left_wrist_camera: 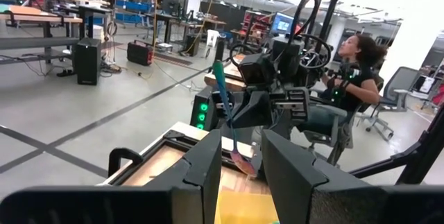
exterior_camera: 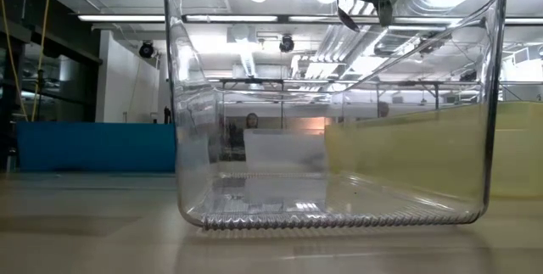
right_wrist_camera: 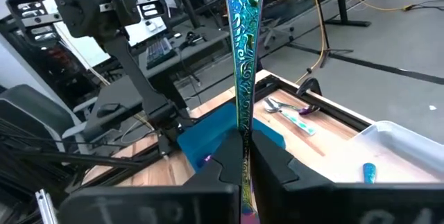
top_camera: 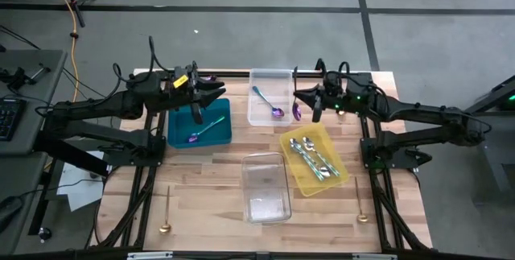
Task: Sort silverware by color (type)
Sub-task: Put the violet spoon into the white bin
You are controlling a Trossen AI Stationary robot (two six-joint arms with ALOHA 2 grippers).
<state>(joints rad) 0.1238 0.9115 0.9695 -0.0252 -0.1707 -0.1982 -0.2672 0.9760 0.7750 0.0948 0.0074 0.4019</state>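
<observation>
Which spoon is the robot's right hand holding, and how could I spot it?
Find the clear tray at the table's far edge, middle. Just beside it the right hand pinches a spoon with a shimmery blue-green patterned handle. Unlike the other spoons, it hangs in the air from that hand.

Both arms are showing as matte black, boxy link housings with black cables looping off the upper links. Left arm [top_camera: 105,111] is wearing a small yellow tag near the wrist. Right arm [top_camera: 418,115] is showing green indicator lights near its wrist joint, with more green LEDs glowing on its housing in the left wrist view. Left gripper [left_wrist_camera: 239,172] fingers [left_wrist_camera: 205,168] are reading as flat, wide, dark angular plates. Right gripper [right_wrist_camera: 244,165] fingers [right_wrist_camera: 274,165] are looking the same: dark, wedge-shaped, smooth-faced.
</observation>
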